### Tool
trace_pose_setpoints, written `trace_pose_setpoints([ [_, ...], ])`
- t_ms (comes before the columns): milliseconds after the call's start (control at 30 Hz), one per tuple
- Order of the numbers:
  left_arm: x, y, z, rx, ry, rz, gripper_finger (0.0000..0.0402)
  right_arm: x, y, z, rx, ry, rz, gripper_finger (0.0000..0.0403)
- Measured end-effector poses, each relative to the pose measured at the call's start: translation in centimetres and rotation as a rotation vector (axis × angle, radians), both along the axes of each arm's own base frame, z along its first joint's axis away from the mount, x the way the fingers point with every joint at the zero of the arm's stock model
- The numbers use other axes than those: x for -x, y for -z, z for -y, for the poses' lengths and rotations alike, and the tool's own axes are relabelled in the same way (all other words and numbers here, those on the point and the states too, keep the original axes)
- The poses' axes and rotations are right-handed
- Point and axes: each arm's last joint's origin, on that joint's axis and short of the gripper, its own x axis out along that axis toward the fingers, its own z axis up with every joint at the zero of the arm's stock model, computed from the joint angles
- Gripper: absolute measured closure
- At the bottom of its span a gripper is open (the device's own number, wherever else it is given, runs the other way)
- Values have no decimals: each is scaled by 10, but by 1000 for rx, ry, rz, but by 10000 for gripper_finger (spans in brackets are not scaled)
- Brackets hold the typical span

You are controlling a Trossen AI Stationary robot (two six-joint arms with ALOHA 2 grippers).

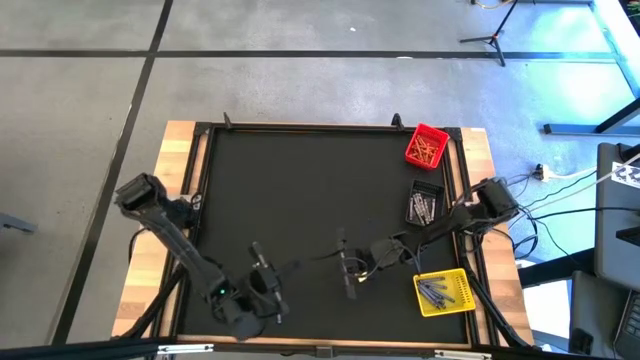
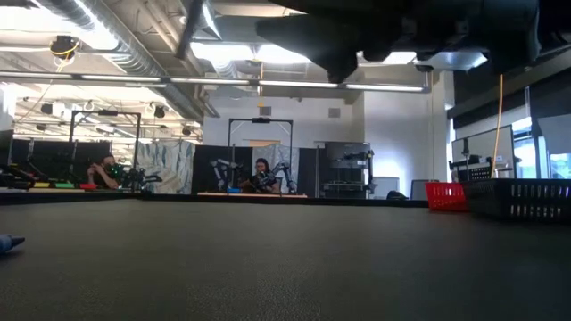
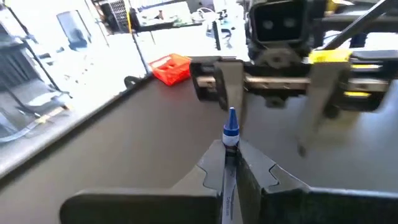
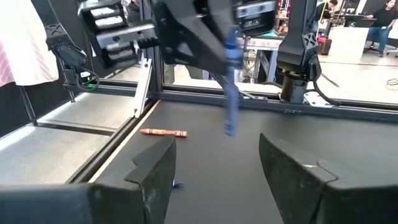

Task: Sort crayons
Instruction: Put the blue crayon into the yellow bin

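Crayon [image 3: 230,134], blue, thin, light and stiff, sits pinched in the closed left gripper [image 3: 231,163] while the right gripper [image 4: 214,168] gapes open opposite, best taking its bare tip.

A blue crayon [image 3: 230,134] with a paler wrapper band sits pinched between the dark fingers [image 3: 249,180] of the left gripper [image 3: 231,163]. Ahead of the right gripper's [image 4: 214,171] black fingers [image 4: 152,171], a red-orange crayon [image 4: 163,132] lies on the black mat [image 4: 211,149]. Beyond both sits a red bin [image 3: 170,68].
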Motion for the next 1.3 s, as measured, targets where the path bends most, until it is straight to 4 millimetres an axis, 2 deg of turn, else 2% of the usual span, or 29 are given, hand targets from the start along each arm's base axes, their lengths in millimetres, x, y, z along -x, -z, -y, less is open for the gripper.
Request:
trace_pose_setpoints([
  [233,-23,-6,-15,-27,22,-41,395,-18,-2,-8,19,6,26,193],
  [333,-30,-8,-19,-16,39,-44,395,-20,-4,-7,30,75,31,199],
  [567,-35,-14,-16,-1,97,-20,395,-21,-6,-4,46,150,45,217],
  [767,-37,-14,-18,3,104,-26,395,-23,-9,-6,30,9,69,232],
  [900,-40,-13,-21,20,124,-39,395,-26,-11,-7,50,-1,61,276],
  [1067,-41,-13,-22,26,137,-49,395,-27,-8,-6,75,-5,30,380],
  [1133,-41,-13,-22,25,140,-52,394,-27,-8,-6,91,-7,29,387],
  [1300,-40,-11,-23,16,133,-68,368,-26,-7,-5,150,21,-11,370],
])
